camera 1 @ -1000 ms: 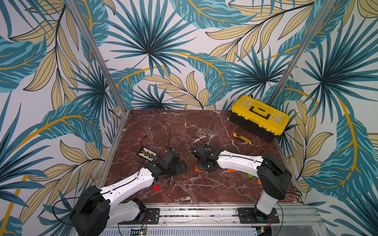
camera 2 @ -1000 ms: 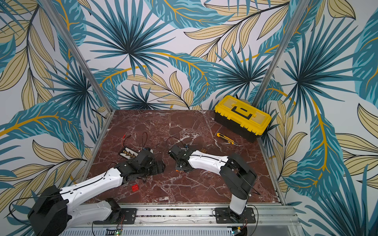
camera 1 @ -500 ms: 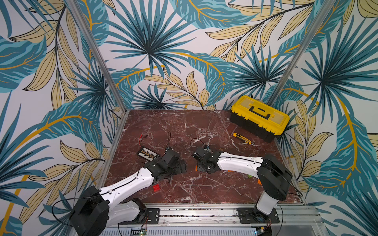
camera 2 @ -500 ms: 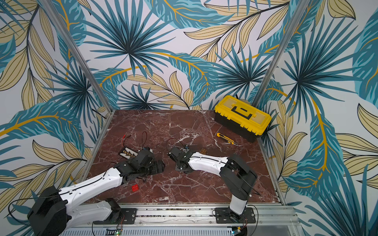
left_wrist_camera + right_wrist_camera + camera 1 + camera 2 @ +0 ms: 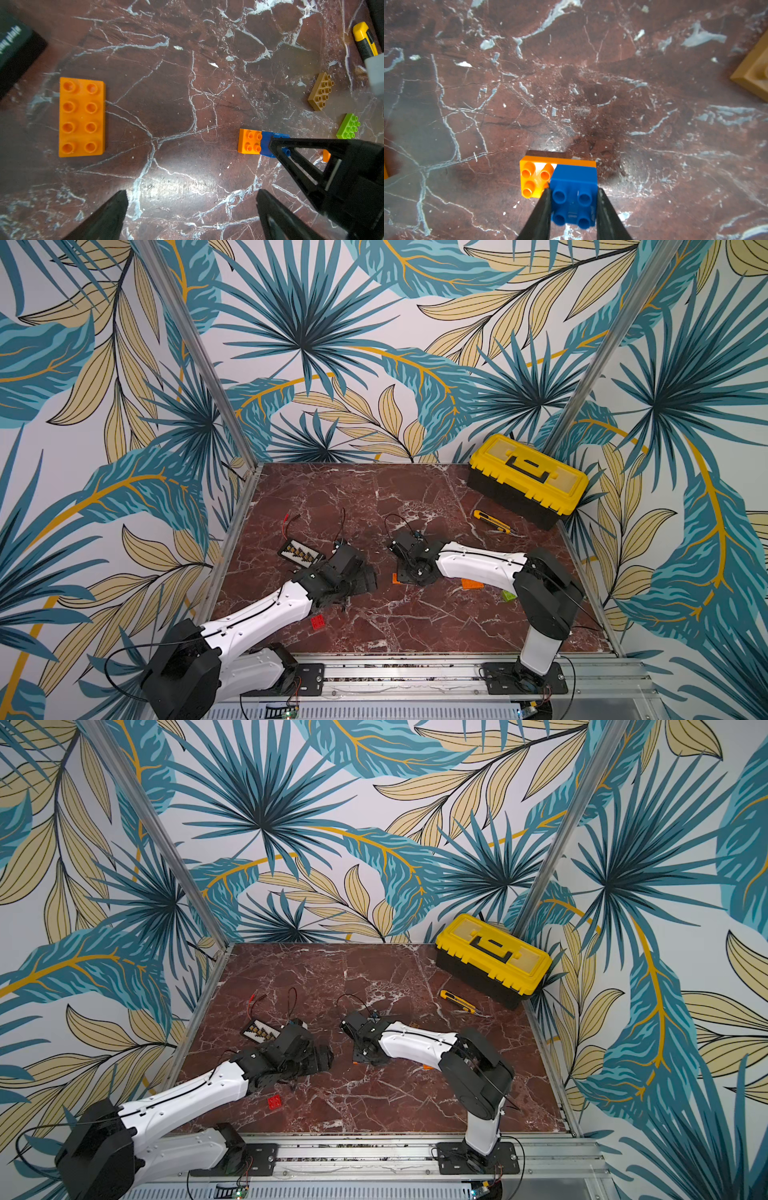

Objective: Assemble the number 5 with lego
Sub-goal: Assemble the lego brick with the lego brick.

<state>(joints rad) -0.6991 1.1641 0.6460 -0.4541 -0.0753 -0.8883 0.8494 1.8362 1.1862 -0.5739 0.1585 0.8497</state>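
Grip: right gripper [image 5: 574, 190] clamps blue brick [image 5: 574, 176] between its fingers, atop orange brick [image 5: 534, 178] jutting beyond one fingertip. Press straight down, studs aligned, before letting go; left gripper [image 5: 192, 194] spread wide, empty.

The left arm [image 5: 257, 610] and right arm [image 5: 478, 568] reach low toward the picture's middle. The left gripper [image 5: 191, 195] is spread wide. The right gripper [image 5: 574, 192] pinches a blue brick [image 5: 574, 176].
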